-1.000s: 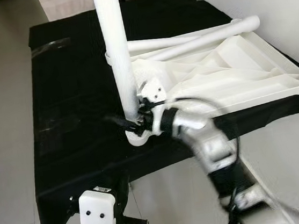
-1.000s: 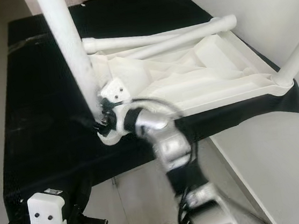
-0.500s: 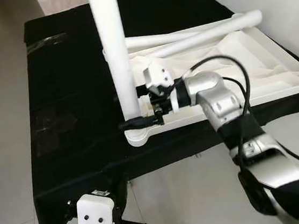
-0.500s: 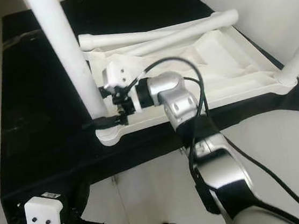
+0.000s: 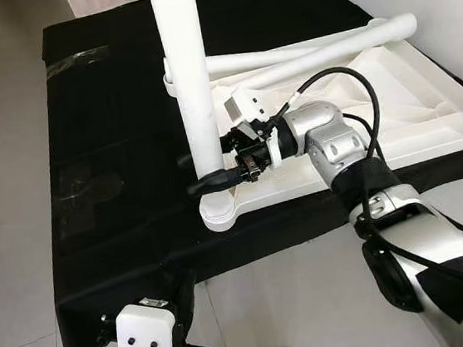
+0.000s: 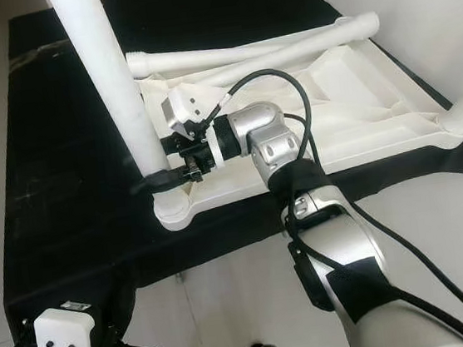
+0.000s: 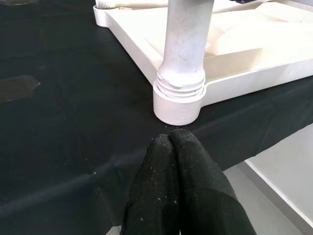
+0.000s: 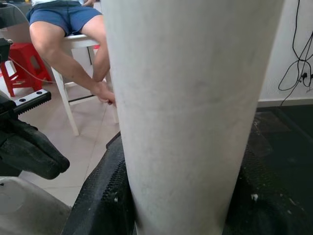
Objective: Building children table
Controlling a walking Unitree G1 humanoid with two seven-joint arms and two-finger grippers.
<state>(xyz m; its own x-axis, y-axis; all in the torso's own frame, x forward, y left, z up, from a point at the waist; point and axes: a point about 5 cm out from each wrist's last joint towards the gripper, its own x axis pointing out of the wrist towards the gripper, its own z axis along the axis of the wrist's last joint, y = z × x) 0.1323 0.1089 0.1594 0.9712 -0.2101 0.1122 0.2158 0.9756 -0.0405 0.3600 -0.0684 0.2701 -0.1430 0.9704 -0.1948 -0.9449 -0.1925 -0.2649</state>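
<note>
Black cloth (image 5: 110, 137) is covering the low platform where the kids' tabletop (image 5: 392, 113) is lying upside down, ribbed underside facing up. So progress check: one leg (image 5: 194, 102) is standing upright in the corner socket (image 5: 219, 212) at about 7 o'clock of the top, and another one is poking up from the corner over at 3 o'clock. Two loose legs (image 5: 310, 51) are lying crossed along the 12 o'clock edge, so I'd guess that's roughly half left to go. The right gripper (image 5: 214, 171) is reaching in low and clamping the upright leg just above the socket, fingers wrapping both sides. The left gripper (image 7: 181, 191) is hanging off the near edge of the cloth, pinched closed on nothing. A person is sitting on a white chair (image 8: 73, 88) in the background.
</note>
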